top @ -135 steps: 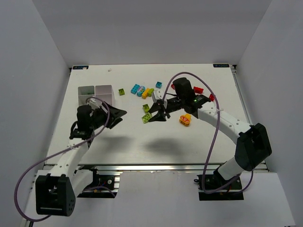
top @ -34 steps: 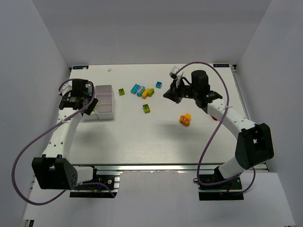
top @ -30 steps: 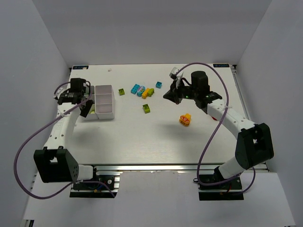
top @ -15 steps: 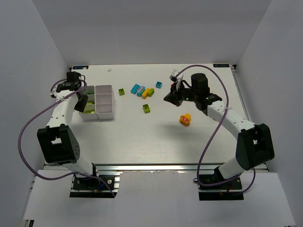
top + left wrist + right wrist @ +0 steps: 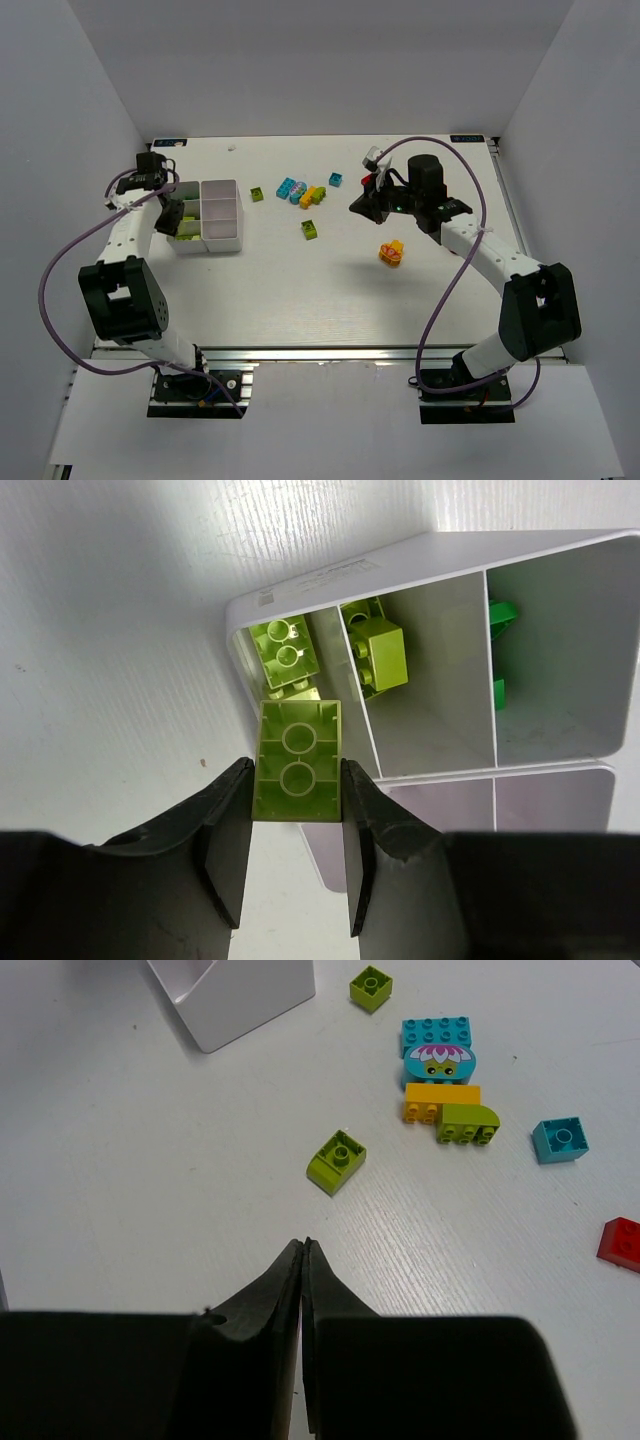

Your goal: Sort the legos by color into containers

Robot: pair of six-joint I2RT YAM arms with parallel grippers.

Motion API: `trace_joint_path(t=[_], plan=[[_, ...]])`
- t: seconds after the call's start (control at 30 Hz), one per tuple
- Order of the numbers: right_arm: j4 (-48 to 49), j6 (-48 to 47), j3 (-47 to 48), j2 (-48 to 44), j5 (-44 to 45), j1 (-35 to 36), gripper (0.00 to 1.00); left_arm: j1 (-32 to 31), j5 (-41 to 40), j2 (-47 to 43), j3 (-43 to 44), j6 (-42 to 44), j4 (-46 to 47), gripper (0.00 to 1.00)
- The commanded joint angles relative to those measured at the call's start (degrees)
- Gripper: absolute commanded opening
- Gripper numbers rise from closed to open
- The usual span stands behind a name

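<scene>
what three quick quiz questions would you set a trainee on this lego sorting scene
1. True or false: the left gripper is shut on a lime brick at a corner of the white tray.
2. The right gripper is: A) open around a red brick, B) shut, holding nothing, C) shut on a blue brick.
3. In the right wrist view, what colour is the rightmost brick?
Key: 1 true; 2 B; 3 red.
</scene>
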Motion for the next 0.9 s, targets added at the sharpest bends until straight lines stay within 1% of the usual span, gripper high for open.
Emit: trace_joint_path(t=[0.0, 0.03, 0.07, 0.1, 0.13, 0.17, 0.23, 0.3, 0.37, 0.4, 0.43, 0.47, 0.53, 0.63, 0.73, 0.77, 0.8, 0.83, 0.87], plan=[[2.4, -0.4, -0.1, -2.0, -1.0, -0.3, 0.08, 0.4, 0.4, 0.8, 0.7, -0.6, 0.9, 0.28], [2.4, -0.4, -0.2, -1.9, -1.0, -0.3, 0.09, 0.4, 0.5, 0.9, 0.7, -0.6, 0.9, 0.33], [2.3, -0.5, -0.1, -2.1, -1.0, -0.3, 0.1, 0.4, 0.5, 1.1, 0.6, -0.7, 0.9, 0.35], [2.2, -0.7, -0.2, -2.1, -1.0, -0.3, 0.13, 0.3, 0.6, 1.1, 0.4, -0.7, 1.1, 0.37], [2.1, -0.8, -0.2, -2.2, -1.0, -0.3, 0.15, 0.4, 0.6, 1.1, 0.2, -0.8, 1.2, 0.43], [2.0, -0.8, -0.2, -2.3, -0.9, -0.3, 0.16, 0.4, 0.6, 1.0, 0.1, -0.8, 1.3, 0.45], [1.8, -1.2, -0.2, -2.4, -1.0, -0.4, 0.19, 0.4, 0.6, 1.1, 0.0, -0.7, 1.4, 0.5], [1.6, -1.5, -0.3, -2.5, -1.0, -0.4, 0.21, 0.4, 0.8, 0.8, 0.1, -0.4, 1.6, 0.51], [1.5, -1.6, -0.3, -2.5, -1.0, -0.4, 0.23, 0.4, 1.4, 0.6, 0.3, -0.3, 1.9, 0.58], [1.5, -1.6, -0.3, -2.5, -1.1, -0.4, 0.24, 0.4, 1.5, 0.2, 0.3, -0.2, 2.2, 0.59], [1.4, -1.7, -0.3, -2.5, -1.1, -0.5, 0.25, 0.4, 1.4, 0.0, 0.4, -0.1, 2.2, 0.62], [1.4, -1.8, -0.2, -2.5, -1.3, -0.4, 0.28, 0.4, 1.5, -0.2, 0.4, 0.1, 2.2, 0.66], [1.3, -1.9, 0.0, -2.5, -1.5, -0.5, 0.32, 0.4, 1.5, -0.8, 0.2, 0.3, 2.1, 0.69], [0.6, -2.5, 0.5, -2.5, -1.6, -0.5, 0.36, 0.4, 2.0, -2.0, -0.4, 0.8, 2.3, 0.69], [-1.0, -3.4, 1.1, -2.5, -2.1, -0.5, 0.43, 0.4, 3.4, -4.7, -1.6, 2.5, 4.5, 0.69], [-1.5, -4.3, 1.2, -2.5, -2.4, -0.6, 0.48, 0.4, 4.0, -5.8, -3.2, 3.5, 6.7, 0.69], [-1.5, -4.5, 1.3, -2.6, -3.1, -0.7, 0.51, 0.3, 4.6, -6.8, -4.3, 4.7, 8.2, 0.69], [-3.2, -5.0, 1.8, -2.5, -3.4, -0.8, 0.57, 0.4, 6.3, -9.7, -5.5, 7.2, 10.0, 0.69], [-4.6, -5.6, 2.0, -2.5, -3.5, -0.9, 0.71, 0.4, 7.5, -11.5, -8.8, 8.7, 14.6, 0.69]])
